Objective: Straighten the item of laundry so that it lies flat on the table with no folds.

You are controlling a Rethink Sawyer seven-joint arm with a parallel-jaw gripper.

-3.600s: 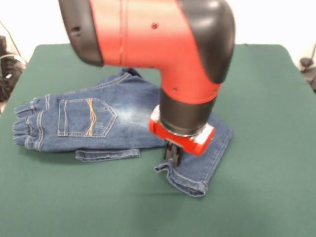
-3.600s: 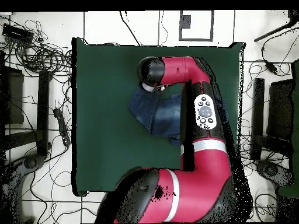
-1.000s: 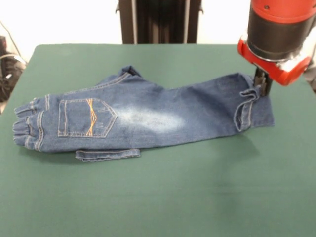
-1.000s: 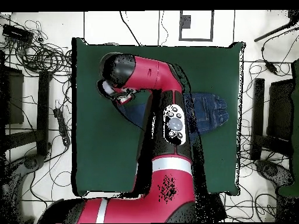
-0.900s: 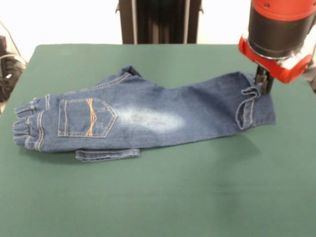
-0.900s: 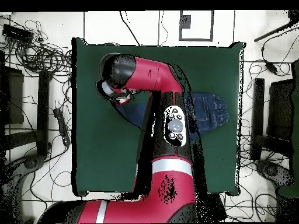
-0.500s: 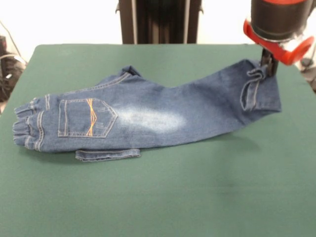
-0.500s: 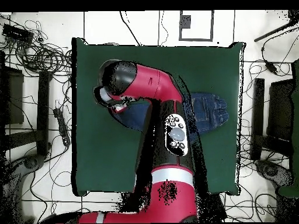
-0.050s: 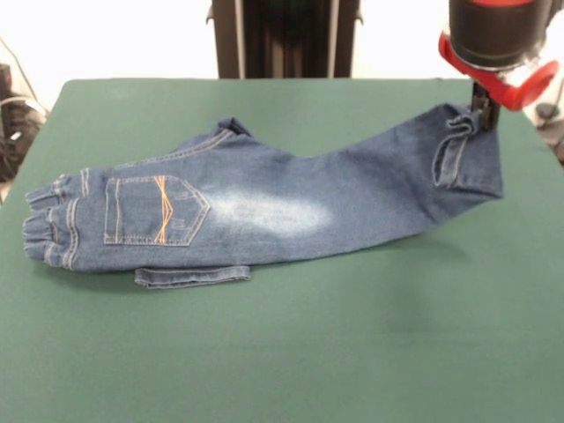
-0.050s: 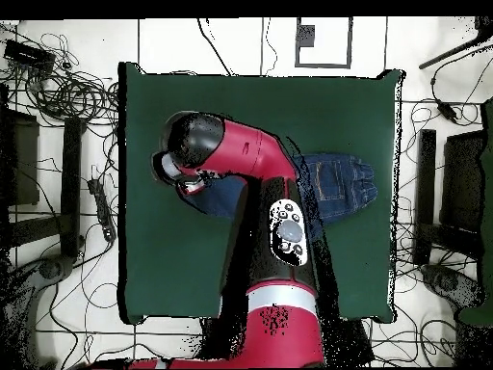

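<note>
Green felt table (image 9: 291, 352) fills the frame, with the little denim jeans (image 9: 264, 207) stretched across its middle, waistband at left. Up at the upper right the gripper (image 9: 483, 107) is clamped on the turned-up leg hem, holding it off the cloth. Denim looks soft but fairly weighty, so I'd guess it drapes well, and the hems are the spots to grab.

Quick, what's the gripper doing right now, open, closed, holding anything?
Gripper: closed on the cuff of the jeans, that leg end lifted off the table.
</note>
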